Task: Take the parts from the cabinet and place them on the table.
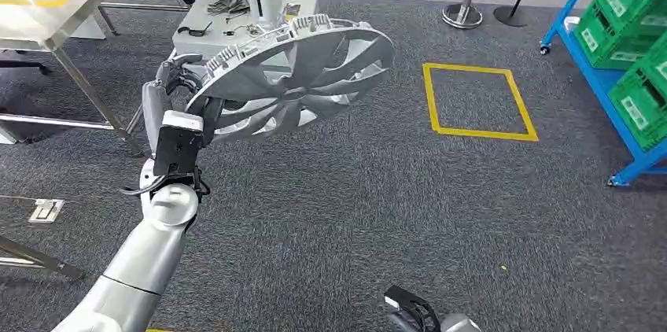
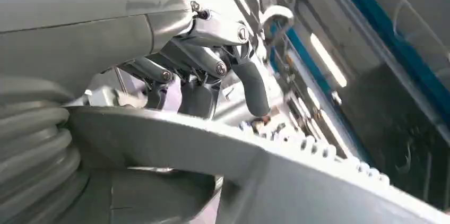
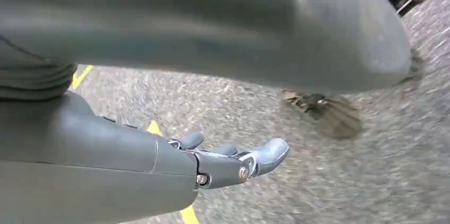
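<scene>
A large grey round part with curved fan-like spokes (image 1: pixel 295 76) is held up in the air by my left hand (image 1: pixel 177 84), which grips it at its left rim. In the left wrist view the fingers (image 2: pixel 212 72) curl over the part's ribbed rim (image 2: pixel 297 155). My right hand (image 3: pixel 233 160) hangs low over the carpet with its fingers apart and nothing in it; its wrist (image 1: pixel 421 316) shows at the bottom of the head view.
A steel table (image 1: pixel 55 1) stands at the far left. A blue rack with green crates (image 1: pixel 629 57) is at the right. A yellow taped square (image 1: pixel 476 100) marks the carpet. A white stand base (image 1: pixel 244 17) and stanchion bases (image 1: pixel 464 13) lie ahead.
</scene>
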Robot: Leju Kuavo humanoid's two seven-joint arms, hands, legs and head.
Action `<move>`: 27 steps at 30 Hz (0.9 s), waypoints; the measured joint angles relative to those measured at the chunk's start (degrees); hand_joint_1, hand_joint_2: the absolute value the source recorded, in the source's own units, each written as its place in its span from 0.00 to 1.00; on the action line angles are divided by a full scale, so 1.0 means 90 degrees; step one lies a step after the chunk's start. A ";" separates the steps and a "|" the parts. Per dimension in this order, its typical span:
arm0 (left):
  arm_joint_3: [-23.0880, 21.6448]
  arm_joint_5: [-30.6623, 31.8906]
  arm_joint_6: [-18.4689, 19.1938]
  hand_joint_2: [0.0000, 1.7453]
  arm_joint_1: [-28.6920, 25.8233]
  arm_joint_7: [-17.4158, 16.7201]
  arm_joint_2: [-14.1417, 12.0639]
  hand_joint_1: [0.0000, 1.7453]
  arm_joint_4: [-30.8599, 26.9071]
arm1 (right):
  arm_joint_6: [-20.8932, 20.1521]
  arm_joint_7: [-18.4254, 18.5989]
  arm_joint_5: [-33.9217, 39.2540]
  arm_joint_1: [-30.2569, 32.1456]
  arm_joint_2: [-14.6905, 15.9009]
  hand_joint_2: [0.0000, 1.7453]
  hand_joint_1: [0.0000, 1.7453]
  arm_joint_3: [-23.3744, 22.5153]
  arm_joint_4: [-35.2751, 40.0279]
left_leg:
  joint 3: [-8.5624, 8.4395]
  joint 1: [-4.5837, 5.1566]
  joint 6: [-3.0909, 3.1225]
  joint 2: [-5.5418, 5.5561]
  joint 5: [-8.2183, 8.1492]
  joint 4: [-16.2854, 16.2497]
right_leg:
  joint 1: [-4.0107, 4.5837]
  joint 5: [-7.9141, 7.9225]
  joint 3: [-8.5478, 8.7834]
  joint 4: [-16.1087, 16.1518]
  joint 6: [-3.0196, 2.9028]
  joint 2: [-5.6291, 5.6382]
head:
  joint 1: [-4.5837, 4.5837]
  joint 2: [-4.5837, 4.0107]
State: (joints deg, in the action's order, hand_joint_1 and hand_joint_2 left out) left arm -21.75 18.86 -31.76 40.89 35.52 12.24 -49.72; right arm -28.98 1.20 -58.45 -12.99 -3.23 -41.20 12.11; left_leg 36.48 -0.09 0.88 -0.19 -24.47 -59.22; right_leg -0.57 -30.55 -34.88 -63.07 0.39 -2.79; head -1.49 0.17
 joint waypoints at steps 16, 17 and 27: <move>-0.0005 -0.0080 0.0204 1.00 -0.0009 -0.0007 -0.0046 1.00 0.0027 | 0.0002 0.0029 -0.0032 0.0011 -0.0017 0.00 0.00 0.0000 0.0002 | 0.0407 0.0023 -0.0274 0.0228 -0.0328 -0.0596 | -0.0025 0.0510 0.0015 0.0468 -0.0247 0.0321 | -0.0029 0.0000; -0.0007 -0.0100 0.0260 1.00 -0.0012 -0.0012 -0.0046 1.00 0.0032 | 0.0002 0.0041 -0.0039 0.0027 -0.0012 0.00 0.00 0.0000 0.0002 | 0.0666 0.0010 -0.0291 0.0126 -0.0598 -0.1181 | -0.0015 0.0500 0.0014 0.0460 -0.0264 0.0225 | -0.0032 0.0000; -0.0019 -0.0100 0.0435 1.00 0.0028 -0.0039 -0.0112 1.00 0.0092 | 0.0002 0.0046 -0.0058 0.0019 -0.0010 0.00 0.00 0.0000 0.0002 | -0.0007 0.0070 -0.0134 -0.0294 -0.0071 -0.0058 | 0.0064 0.0393 0.0060 0.0379 -0.0106 -0.0510 | -0.0002 0.0000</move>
State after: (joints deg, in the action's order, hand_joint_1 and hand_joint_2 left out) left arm -21.92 17.96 -27.84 41.14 35.17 11.23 -48.90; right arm -28.96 1.62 -58.97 -12.82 -3.32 -41.20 12.13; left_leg 36.41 0.53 -0.33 -2.83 -25.11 -59.74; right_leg 0.00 -27.02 -34.35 -59.66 -0.56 -7.39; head -1.51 0.17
